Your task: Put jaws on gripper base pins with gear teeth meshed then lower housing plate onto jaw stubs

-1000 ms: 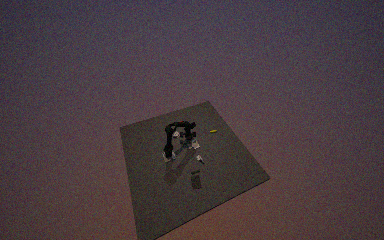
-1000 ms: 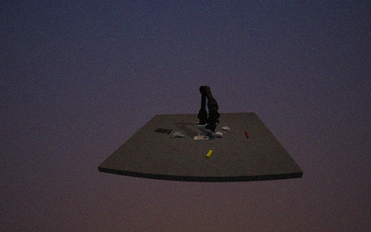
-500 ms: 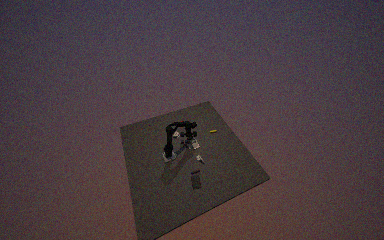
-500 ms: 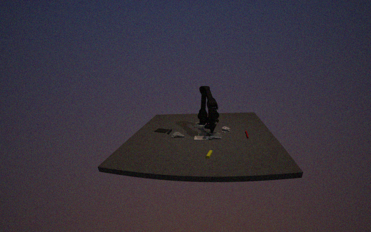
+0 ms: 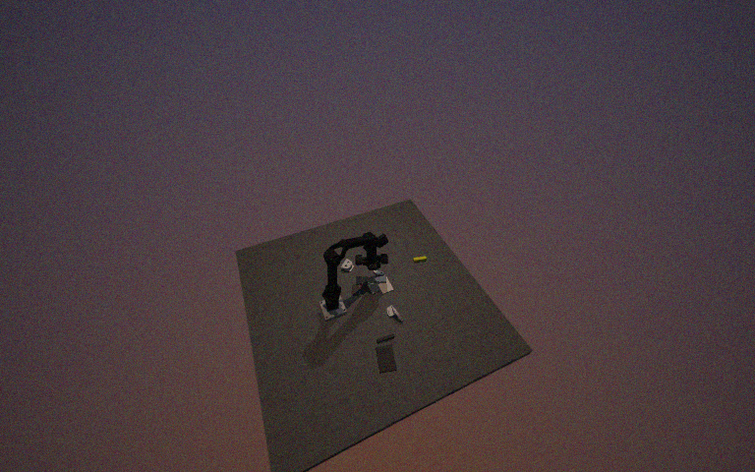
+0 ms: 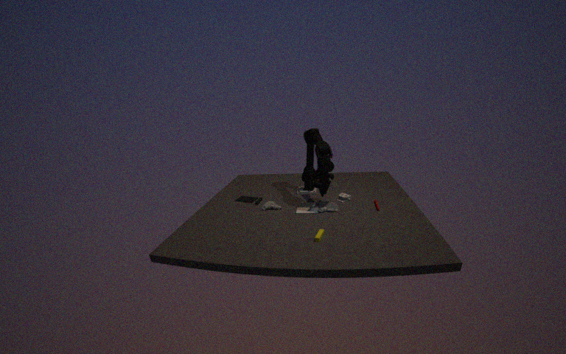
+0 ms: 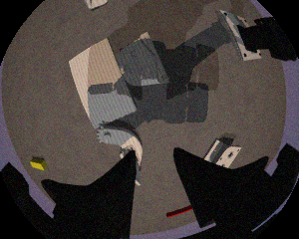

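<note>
The gripper [image 5: 374, 265] [image 6: 323, 193] [image 7: 155, 153] hangs part-way open, holding nothing – probably making room to straddle the toothed jaw [image 5: 377, 272] [image 6: 329, 209] [image 7: 121, 136], which lies close by the pale plates [image 5: 389, 287] [image 6: 305, 210] [image 7: 104, 61] – handy for fitting.

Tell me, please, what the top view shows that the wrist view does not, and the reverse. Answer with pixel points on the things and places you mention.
Only the top view: the dark slab [image 5: 386, 359] and the dark bar [image 5: 385, 338] beside it.
Only the wrist view: the red stick [image 7: 179, 212].
Both: the yellow block [image 5: 420, 258] [image 7: 38, 163], the white holed piece [image 5: 344, 267] [image 7: 224, 157] and the arm's base plate [image 5: 327, 316] [image 7: 249, 54].
</note>
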Motion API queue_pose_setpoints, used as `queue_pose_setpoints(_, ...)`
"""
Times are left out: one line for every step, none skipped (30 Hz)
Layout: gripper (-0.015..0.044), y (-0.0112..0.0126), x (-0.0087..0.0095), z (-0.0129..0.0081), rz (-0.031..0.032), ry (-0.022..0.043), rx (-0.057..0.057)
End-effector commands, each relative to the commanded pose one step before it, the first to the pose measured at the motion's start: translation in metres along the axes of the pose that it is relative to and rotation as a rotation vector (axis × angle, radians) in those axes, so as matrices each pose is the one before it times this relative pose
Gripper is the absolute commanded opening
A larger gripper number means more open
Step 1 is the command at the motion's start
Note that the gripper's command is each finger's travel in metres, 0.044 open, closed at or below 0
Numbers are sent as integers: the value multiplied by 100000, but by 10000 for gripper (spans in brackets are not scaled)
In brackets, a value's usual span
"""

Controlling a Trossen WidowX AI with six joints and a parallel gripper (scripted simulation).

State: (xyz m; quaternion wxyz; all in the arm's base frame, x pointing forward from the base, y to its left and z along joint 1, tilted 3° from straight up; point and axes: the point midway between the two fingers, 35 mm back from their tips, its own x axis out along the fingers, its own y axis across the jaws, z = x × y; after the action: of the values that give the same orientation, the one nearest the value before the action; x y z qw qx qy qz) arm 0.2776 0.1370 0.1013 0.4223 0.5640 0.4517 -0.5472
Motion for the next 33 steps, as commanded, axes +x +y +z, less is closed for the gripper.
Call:
queue_pose_setpoints(263, -50, 148, 40, -227, -165, 11)
queue_pose_setpoints(289, 0, 0, 0, 0, 0, 0)
queue_pose_setpoints(315, 0, 0, 0, 0, 0, 0)
queue_pose_setpoints(341, 0, 0, 0, 0, 0, 0)
queue_pose_setpoints(368, 0, 0, 0, 0, 0, 0)
queue_pose_setpoints(394, 0, 0, 0, 0, 0, 0)
queue_pose_setpoints(420, 0, 0, 0, 0, 0, 0)
queue_pose_setpoints(440, 0, 0, 0, 0, 0, 0)
queue_pose_setpoints(440, 0, 0, 0, 0, 0, 0)
queue_pose_setpoints(440, 0, 0, 0, 0, 0, 0)
queue_pose_setpoints(440, 0, 0, 0, 0, 0, 0)
queue_pose_setpoints(440, 0, 0, 0, 0, 0, 0)
queue_pose_setpoints(440, 0, 0, 0, 0, 0, 0)
queue_pose_setpoints(440, 0, 0, 0, 0, 0, 0)
queue_pose_setpoints(440, 0, 0, 0, 0, 0, 0)
queue_pose_setpoints(440, 0, 0, 0, 0, 0, 0)
queue_pose_setpoints(440, 0, 0, 0, 0, 0, 0)
queue_pose_setpoints(440, 0, 0, 0, 0, 0, 0)
queue_pose_setpoints(440, 0, 0, 0, 0, 0, 0)
queue_pose_setpoints(440, 0, 0, 0, 0, 0, 0)
queue_pose_setpoints(440, 0, 0, 0, 0, 0, 0)
queue_pose_setpoints(440, 0, 0, 0, 0, 0, 0)
queue_pose_setpoints(440, 0, 0, 0, 0, 0, 0)
queue_pose_setpoints(440, 0, 0, 0, 0, 0, 0)
queue_pose_setpoints(440, 0, 0, 0, 0, 0, 0)
queue_pose_setpoints(440, 0, 0, 0, 0, 0, 0)
queue_pose_setpoints(440, 0, 0, 0, 0, 0, 0)
queue_pose_setpoints(440, 0, 0, 0, 0, 0, 0)
queue_pose_setpoints(440, 0, 0, 0, 0, 0, 0)
queue_pose_setpoints(440, 0, 0, 0, 0, 0, 0)
queue_pose_setpoints(440, 0, 0, 0, 0, 0, 0)
queue_pose_setpoints(440, 0, 0, 0, 0, 0, 0)
queue_pose_setpoints(440, 0, 0, 0, 0, 0, 0)
